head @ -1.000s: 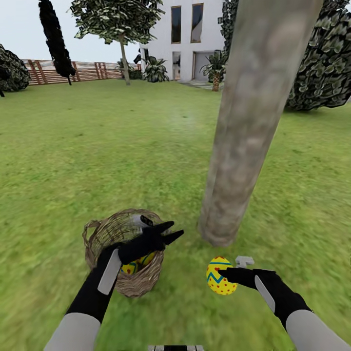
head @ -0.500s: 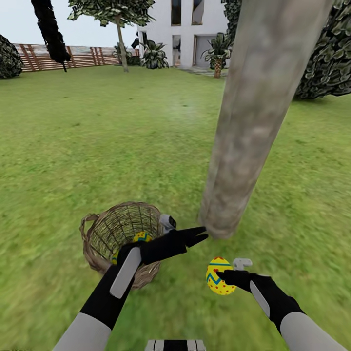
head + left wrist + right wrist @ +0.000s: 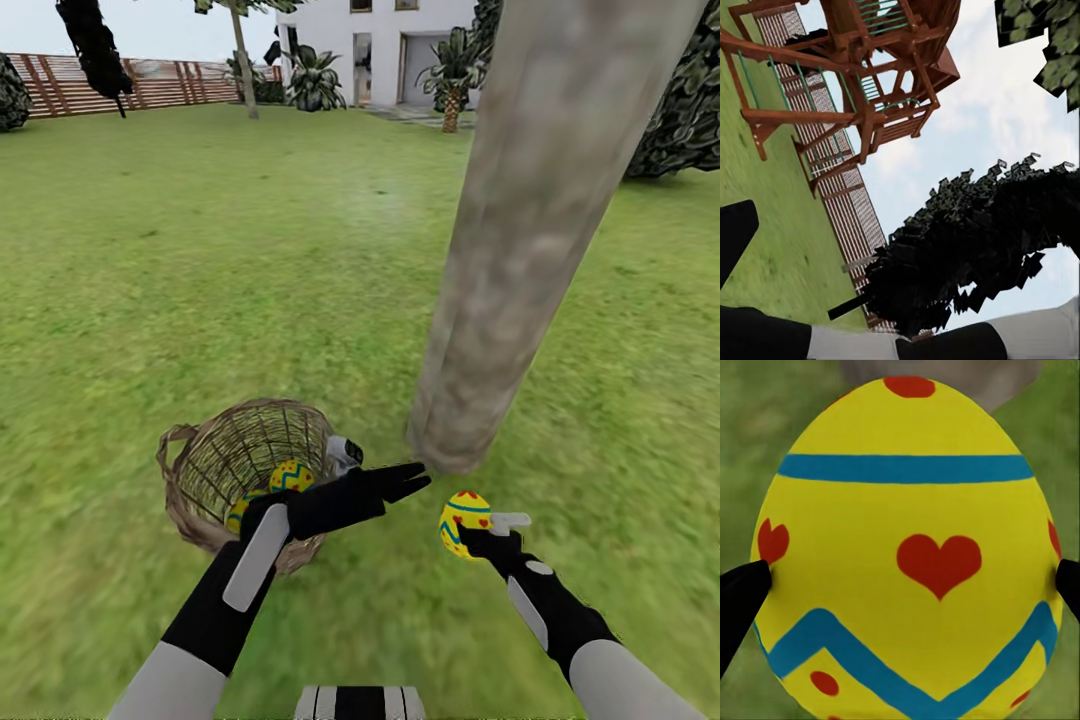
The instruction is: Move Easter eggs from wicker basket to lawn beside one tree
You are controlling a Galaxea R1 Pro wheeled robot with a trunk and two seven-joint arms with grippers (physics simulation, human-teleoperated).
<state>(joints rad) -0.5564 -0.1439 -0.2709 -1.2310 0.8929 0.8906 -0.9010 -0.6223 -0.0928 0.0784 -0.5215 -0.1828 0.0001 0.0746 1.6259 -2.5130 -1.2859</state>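
The wicker basket (image 3: pixel 215 470) stands on the lawn (image 3: pixel 200 280) left of the thick grey-beige tree (image 3: pixel 520 250). Two yellow Easter eggs (image 3: pixel 291 475) lie inside it, the second egg (image 3: pixel 238 516) partly behind my left forearm. My left gripper (image 3: pixel 418 477) hovers open and empty between the basket's rim and the foot of the trunk. My right gripper (image 3: pixel 478 535) is shut on the third Easter egg (image 3: pixel 460 512), held just above the grass close to the trunk's base. In the right wrist view this egg (image 3: pixel 907 547) sits between both black fingertips (image 3: pixel 742 592).
Across the garden stand a white house (image 3: pixel 390 40), a brown slatted fence (image 3: pixel 150 80), a slim tree (image 3: pixel 240 60) and a dark leafy bush (image 3: pixel 690 110). A wooden play structure (image 3: pixel 862 82) and a dark tree (image 3: pixel 975 240) appear in the left wrist view.
The head camera has tipped downward. My left gripper came out of the basket, empty, and swung right toward the trunk. My right gripper carried its egg a little closer to the trunk.
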